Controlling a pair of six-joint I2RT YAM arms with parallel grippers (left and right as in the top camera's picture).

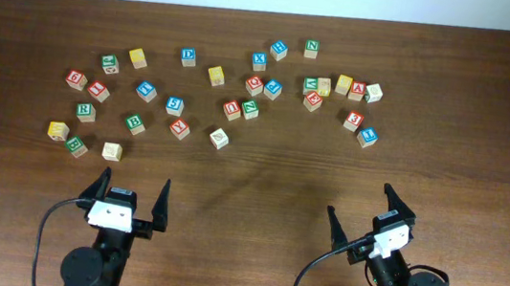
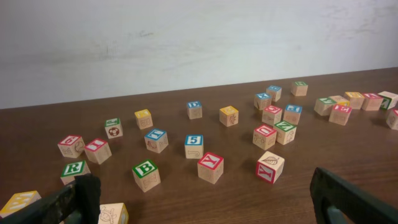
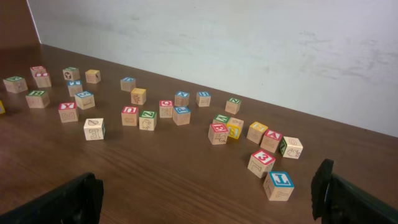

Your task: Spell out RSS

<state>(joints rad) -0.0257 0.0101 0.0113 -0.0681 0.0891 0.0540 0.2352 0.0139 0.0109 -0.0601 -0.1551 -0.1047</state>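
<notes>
The cube with a green R (image 1: 85,111) sits at the far left of the scatter, and it also shows in the left wrist view (image 2: 74,169). Yellow-faced cubes lie at the back left (image 1: 138,57), back middle (image 1: 216,75) and far left (image 1: 58,129); I cannot read their letters. All of them show in the left wrist view (image 2: 143,117) (image 2: 229,114). My left gripper (image 1: 133,187) (image 2: 205,199) is open and empty, near the front edge. My right gripper (image 1: 359,201) (image 3: 208,193) is open and empty, in front of the right-hand cubes.
The green B cube (image 1: 135,124) (image 2: 145,174) stands right of the R cube. Several red-, blue- and green-lettered cubes spread across the back half of the wooden table (image 1: 260,182). A blue-topped cube (image 3: 278,185) and a red 3 cube (image 3: 261,163) lie near my right gripper.
</notes>
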